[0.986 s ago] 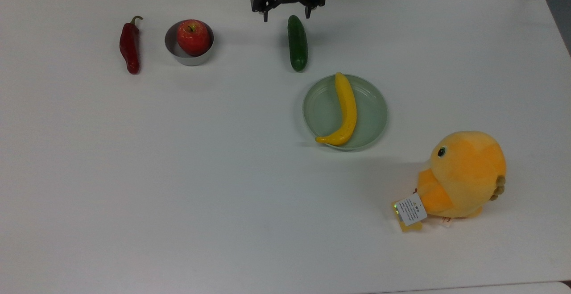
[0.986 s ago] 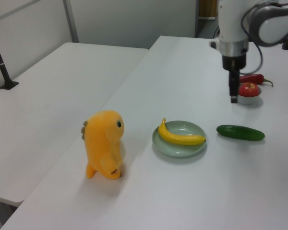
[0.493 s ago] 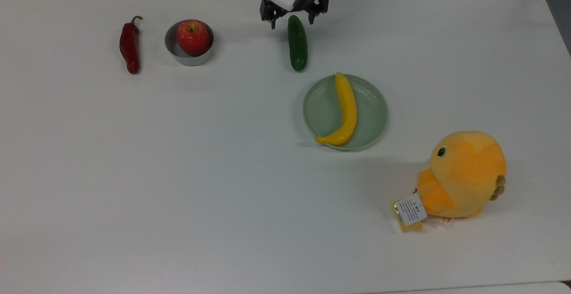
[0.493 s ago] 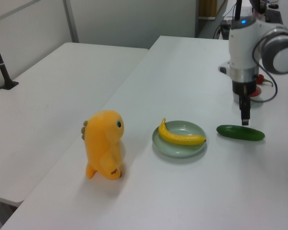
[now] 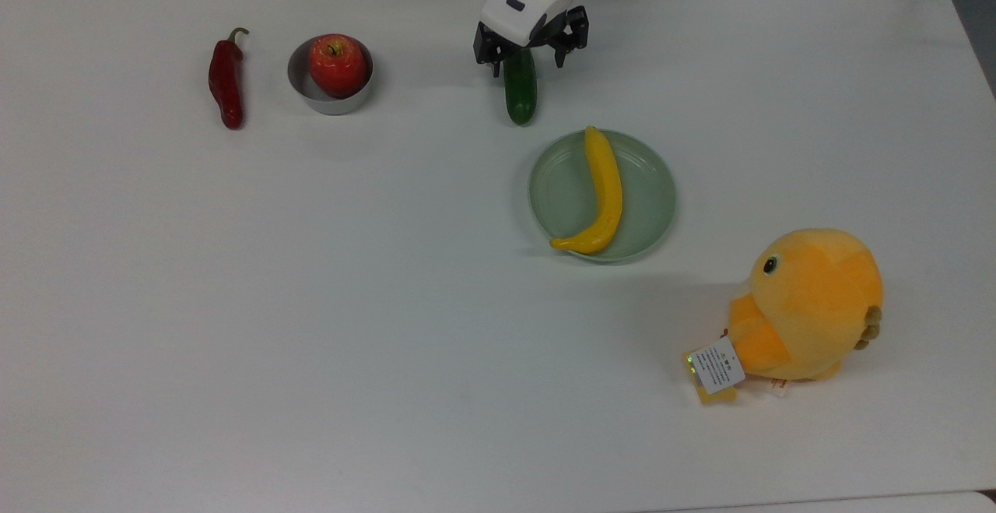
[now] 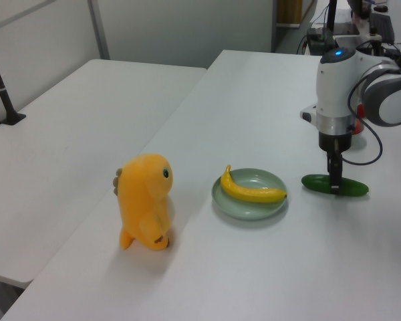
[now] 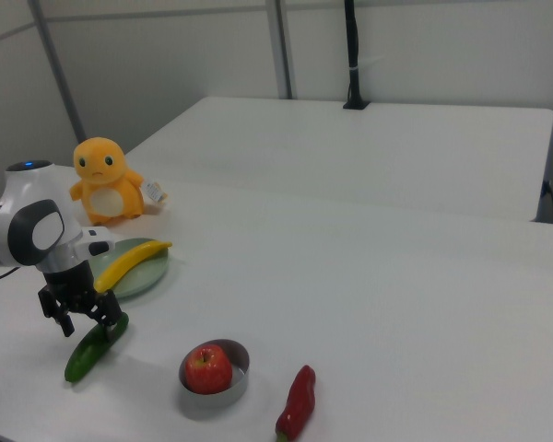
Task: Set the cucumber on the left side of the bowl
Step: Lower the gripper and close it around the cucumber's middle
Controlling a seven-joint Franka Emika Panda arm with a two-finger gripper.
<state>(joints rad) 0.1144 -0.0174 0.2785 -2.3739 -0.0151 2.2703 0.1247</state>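
The dark green cucumber [image 5: 520, 96] lies on the white table, just above the pale green plate in the top view. My gripper [image 5: 527, 67] has come down over the cucumber's far end and stands open, one finger on each side of it. In the left view the gripper [image 6: 334, 186] reaches down to the cucumber [image 6: 353, 188]. The right view has the gripper [image 7: 85, 321] straddling the cucumber [image 7: 81, 361]. The small grey bowl [image 5: 327, 103] holds a red apple [image 5: 337, 65] and sits to the top view's left of the cucumber.
A dark red chili [image 5: 226, 81] lies on the top view's left of the bowl. The pale green plate [image 5: 650, 202] carries a yellow banana [image 5: 604, 190]. An orange plush toy [image 5: 805, 307] stands at the top view's lower right. Bare table spreads across the top view's lower left.
The gripper has moved from beyond the cucumber's far end toward it and dropped down, so its open fingers now straddle that end. The cucumber has not moved.
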